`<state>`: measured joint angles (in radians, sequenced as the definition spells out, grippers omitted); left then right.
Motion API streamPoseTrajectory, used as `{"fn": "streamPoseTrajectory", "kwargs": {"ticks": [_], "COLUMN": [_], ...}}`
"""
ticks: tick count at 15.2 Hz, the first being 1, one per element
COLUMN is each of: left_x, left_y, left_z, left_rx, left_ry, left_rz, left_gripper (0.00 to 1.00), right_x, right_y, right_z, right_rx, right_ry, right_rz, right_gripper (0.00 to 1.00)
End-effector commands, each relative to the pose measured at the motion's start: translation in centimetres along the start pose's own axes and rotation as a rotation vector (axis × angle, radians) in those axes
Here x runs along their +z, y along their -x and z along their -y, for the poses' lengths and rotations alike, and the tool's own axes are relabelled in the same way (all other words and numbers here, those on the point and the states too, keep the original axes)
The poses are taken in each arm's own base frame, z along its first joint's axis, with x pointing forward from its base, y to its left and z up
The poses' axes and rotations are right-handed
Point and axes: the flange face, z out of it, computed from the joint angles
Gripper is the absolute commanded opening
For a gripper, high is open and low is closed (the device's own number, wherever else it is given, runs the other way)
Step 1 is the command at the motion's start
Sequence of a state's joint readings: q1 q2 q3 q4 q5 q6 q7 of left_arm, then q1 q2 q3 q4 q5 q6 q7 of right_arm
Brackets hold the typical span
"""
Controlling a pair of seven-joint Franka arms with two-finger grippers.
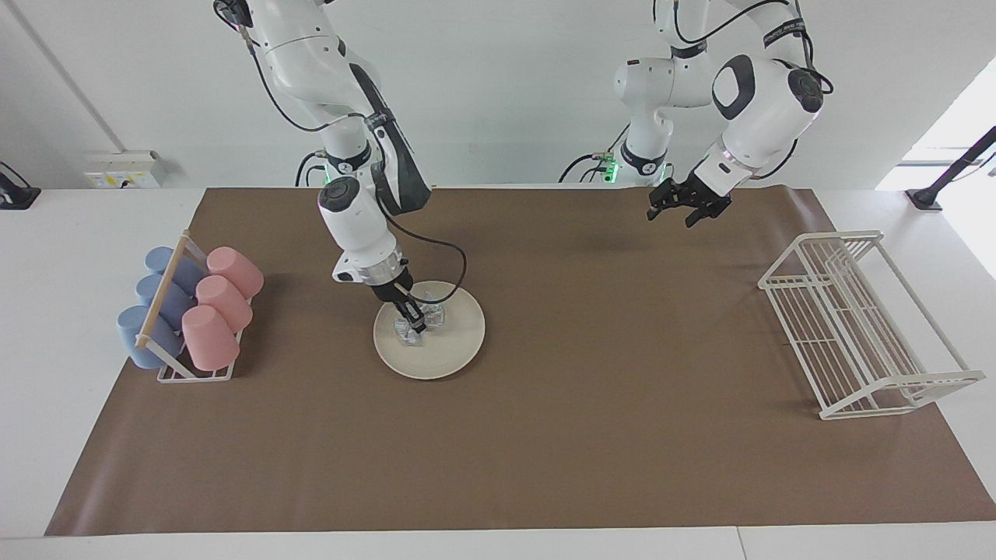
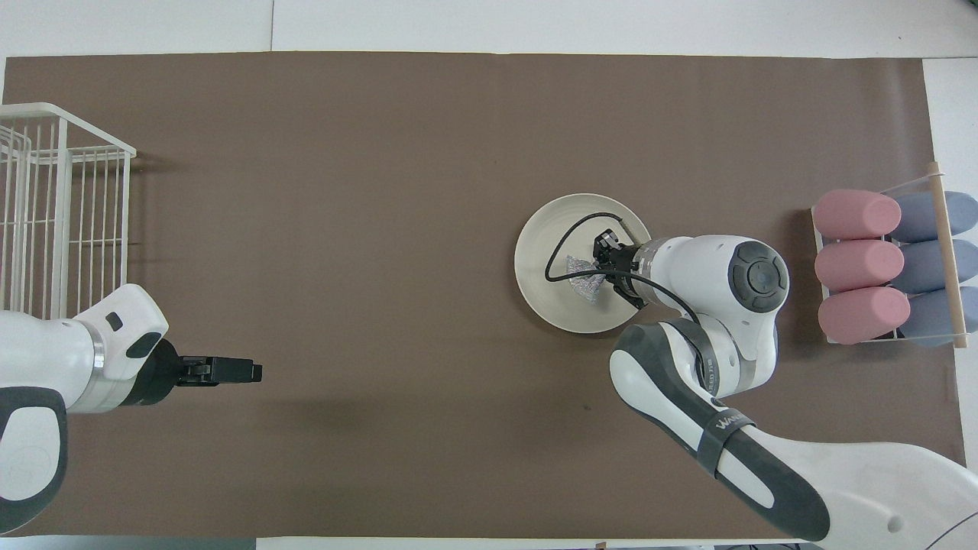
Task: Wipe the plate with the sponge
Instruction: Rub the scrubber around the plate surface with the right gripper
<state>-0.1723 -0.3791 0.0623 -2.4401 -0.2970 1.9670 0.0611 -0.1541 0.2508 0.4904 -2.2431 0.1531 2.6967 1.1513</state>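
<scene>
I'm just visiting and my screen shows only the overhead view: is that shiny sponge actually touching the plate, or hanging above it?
Observer: In the facing view the sponge sits down on the plate, with the right gripper shut on it.
Operator: And the other arm, is it low too?
Observer: No. The left gripper hangs well above the brown mat, open and holding nothing; that arm waits.
</scene>
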Motion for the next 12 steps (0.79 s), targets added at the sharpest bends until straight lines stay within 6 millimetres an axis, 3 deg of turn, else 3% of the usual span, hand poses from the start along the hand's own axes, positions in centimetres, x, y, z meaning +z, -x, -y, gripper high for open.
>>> {"fn": "streamPoseTrajectory", "kwargs": {"ticks": [1,3,8,12], "left_x": [-0.4,-0.5,-0.6,-0.7], "left_y": [-0.6,-0.6,-0.8,-0.9], "left_z": [0.2,0.5,0.7,0.7], "left_rx": [-0.018,-0.027,-0.035,-0.034], "left_ry": [-0.023,-0.021,-0.021,-0.021], "left_rz": [-0.011,-0.014,-0.016,-0.019], "left_gripper": [1.0,1.0,1.0,1.0], "right_x": [3.1,3.4,4.5,4.3], "right_y": [1.3,3.4,5.7,4.7], "right_z": [-1.2,-0.4,0.3,0.1], "right_rx": [0.046,0.092,0.186,0.129], "right_ry": [0.026,0.021,-0.018,-0.024], "right_rz": [0.032,0.039,0.049,0.041], "right_gripper": [0.0,0.0,0.0,0.0]}}
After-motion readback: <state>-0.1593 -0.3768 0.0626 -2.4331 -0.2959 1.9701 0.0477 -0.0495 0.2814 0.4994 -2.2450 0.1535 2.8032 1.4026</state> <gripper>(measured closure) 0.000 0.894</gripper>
